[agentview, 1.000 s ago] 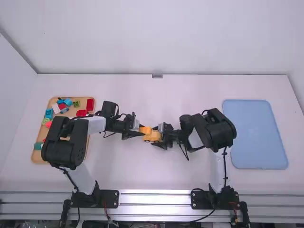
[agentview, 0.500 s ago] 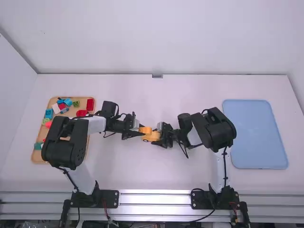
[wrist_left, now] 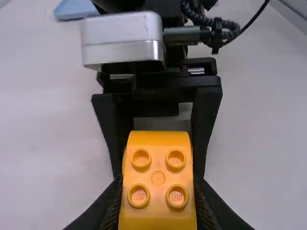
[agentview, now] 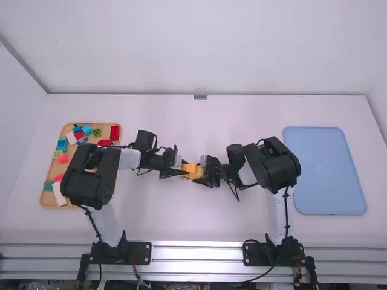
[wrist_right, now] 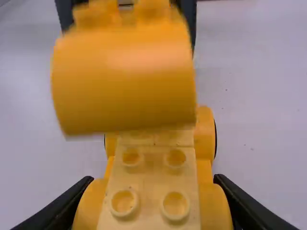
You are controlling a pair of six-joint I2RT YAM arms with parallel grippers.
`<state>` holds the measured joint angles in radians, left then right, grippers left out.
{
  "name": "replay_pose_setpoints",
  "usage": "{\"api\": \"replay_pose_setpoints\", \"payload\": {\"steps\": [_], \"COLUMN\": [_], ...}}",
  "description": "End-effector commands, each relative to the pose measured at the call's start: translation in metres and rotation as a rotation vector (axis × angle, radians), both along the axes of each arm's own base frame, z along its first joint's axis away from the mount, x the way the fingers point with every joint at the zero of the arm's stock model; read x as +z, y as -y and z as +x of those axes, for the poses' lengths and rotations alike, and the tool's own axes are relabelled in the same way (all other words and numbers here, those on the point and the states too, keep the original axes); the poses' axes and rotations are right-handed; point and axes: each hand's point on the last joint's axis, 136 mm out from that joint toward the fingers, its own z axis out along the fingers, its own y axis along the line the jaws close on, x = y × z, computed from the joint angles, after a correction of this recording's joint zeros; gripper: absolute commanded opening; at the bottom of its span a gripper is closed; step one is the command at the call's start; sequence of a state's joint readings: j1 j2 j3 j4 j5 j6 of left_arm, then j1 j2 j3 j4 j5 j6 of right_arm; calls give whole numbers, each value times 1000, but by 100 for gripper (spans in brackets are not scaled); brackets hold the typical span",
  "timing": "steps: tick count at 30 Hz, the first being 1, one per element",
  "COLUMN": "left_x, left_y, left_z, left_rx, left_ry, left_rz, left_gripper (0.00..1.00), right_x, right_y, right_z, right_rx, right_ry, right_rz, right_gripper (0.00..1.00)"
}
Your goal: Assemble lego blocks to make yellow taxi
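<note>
The left gripper point(agentview: 184, 172) and the right gripper point(agentview: 203, 176) face each other above the middle of the counter point(agentview: 242, 115); the left one's jaws are clamped on a yellow curved block point(wrist_left: 158, 177), its four studs turned toward the left wrist camera (a smaller round mark sits between them); the right one's jaws are closed on the sides of a yellow car base point(wrist_right: 153, 179), gripping it at the rounded fenders, with its studs in plain sight.

In the right wrist view the curved block hangs over the far part of the base, its smooth rounded side toward that camera; whether the two pieces touch, I can't tell.

On the counter's left side, partly behind the left arm, lies a wooden tray point(agentview: 100, 124) of loose blocks; among them are a red block point(agentview: 115, 133) near its far right corner, a small green block point(agentview: 97, 132) just beside that one, and a long white block point(agentview: 59, 193) toward the near end; a light blue tray point(agentview: 326, 169) lies flat on the right side, well apart from the yellow pieces.
</note>
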<state>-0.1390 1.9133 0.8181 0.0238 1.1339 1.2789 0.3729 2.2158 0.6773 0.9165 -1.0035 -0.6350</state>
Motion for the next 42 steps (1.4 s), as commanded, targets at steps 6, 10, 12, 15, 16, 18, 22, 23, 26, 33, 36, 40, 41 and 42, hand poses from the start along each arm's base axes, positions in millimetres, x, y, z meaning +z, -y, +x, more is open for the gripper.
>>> {"api": "replay_pose_setpoints", "payload": {"steps": [6,10,12,15,16,18,22,23,26,33,36,40,41,42], "left_x": [-9,-14,-14,-13,-13,-13,-13,-12,-14,-18,-28,-32,-34,-38], "left_y": [6,4,5,3,4,5,3,4,4,3,-3,1,2,3], "left_z": [-4,0,-1,-1,-1,-2,-2,-4,-3,-4,2,-2,-3,-3], "left_rx": [-11,20,17,18,17,13,17,14,17,24,67,59,58,59], "left_ry": [-42,-63,-66,-72,-74,-74,-82,-87,-85,-94,-102,-115,-115,-110], "left_rz": [-39,-2,-2,-11,-11,-9,-15,-20,-7,17,81,102,115,142], "left_gripper": [26,28,29,29,29,29,30,30,30,28,28,29,29,29], "right_x": [-5,-6,-6,-6,-8,-8,-10,-10,-11,-14,-14,-14,-14,-14], "right_y": [1,-2,-2,-1,-1,0,-1,0,0,1,1,1,1,1], "right_z": [-5,-9,-9,-9,-10,-10,-11,-9,-10,-7,-7,-6,-6,-6], "right_rx": [1,12,12,11,11,11,29,27,58,56,61,58,58,59], "right_ry": [-23,-26,-27,-32,-40,-47,-55,-68,-62,-65,-50,-56,-56,-56], "right_rz": [-9,-11,-11,-13,-17,-19,-25,-26,-33,-56,-55,-55,-55,-54], "right_gripper": [54,54,54,56,57,57,55,55,53,52,52,52,52,53]}}
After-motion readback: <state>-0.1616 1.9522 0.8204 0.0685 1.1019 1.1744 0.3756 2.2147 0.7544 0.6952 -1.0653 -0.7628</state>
